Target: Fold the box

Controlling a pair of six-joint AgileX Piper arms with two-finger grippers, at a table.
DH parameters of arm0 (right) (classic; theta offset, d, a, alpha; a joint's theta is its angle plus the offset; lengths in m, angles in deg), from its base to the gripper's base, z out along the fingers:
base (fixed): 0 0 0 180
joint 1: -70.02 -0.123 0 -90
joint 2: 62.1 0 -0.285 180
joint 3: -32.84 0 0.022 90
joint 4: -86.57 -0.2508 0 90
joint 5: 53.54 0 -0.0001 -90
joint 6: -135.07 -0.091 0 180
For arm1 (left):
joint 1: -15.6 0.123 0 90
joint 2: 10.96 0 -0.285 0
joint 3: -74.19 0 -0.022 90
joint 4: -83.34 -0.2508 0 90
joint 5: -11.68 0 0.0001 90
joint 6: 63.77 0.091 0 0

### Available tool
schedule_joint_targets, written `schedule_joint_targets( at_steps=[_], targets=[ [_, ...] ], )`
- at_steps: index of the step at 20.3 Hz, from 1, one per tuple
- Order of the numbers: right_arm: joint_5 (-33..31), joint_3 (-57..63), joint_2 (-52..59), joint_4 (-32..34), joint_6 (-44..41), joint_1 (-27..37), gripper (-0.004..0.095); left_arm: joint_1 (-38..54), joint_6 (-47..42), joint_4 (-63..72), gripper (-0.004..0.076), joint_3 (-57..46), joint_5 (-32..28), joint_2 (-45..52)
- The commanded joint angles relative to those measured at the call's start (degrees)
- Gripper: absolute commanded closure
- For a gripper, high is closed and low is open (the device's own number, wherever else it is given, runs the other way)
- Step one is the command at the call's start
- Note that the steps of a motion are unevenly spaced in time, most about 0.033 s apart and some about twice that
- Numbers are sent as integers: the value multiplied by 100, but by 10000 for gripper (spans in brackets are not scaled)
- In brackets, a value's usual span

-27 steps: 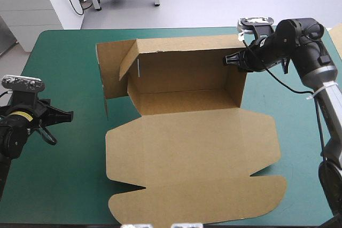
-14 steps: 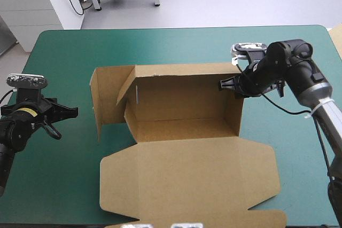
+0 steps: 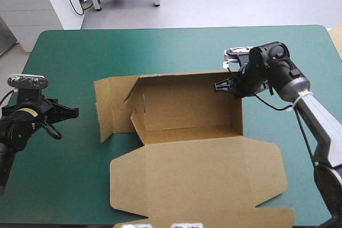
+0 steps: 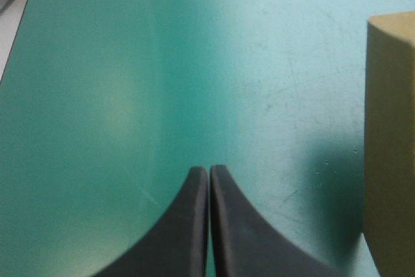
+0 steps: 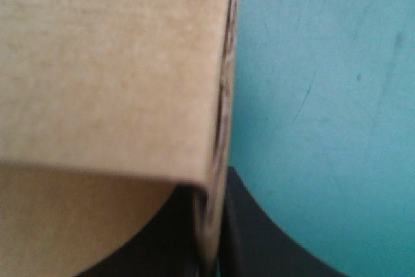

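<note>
The brown box point(image 3: 187, 148) lies on the teal-green bench point(image 3: 69, 52), back walls raised, lid flat. The right end effector point(image 3: 228, 85) is clamped on its far right corner. The left end effector point(image 3: 68, 112) has its fingers pressed together, with the box's side flap ahead of it, not touching.

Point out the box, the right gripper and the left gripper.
box point(image 3: 197, 172): high view, on its flat lid panel.
right gripper point(image 3: 224, 85): high view, between its jaws, shut on the box's far right corner.
left gripper point(image 4: 209, 172): left wrist view, where its shut jaws meet.
</note>
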Motion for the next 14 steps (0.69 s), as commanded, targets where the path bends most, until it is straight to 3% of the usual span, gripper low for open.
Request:
schedule_joint_targets(
  at_steps=[1, 6, 11, 14],
  targets=[
    [47, -236, -378, 64, 6, 14, 893, 10, -53, 123, 731, 142, -301, 67],
    [157, -1029, -1056, 333, 68, 14, 752, 10, -53, 267, 731, 142, -230, 53],
    [-265, -1777, -1237, 291, 45, 14, 330, 10, -53, 267, 731, 142, -178, 53],
    [-265, -2027, -1104, 222, -96, 14, 226, 10, -53, 269, 731, 142, -178, 53]
  ],
)
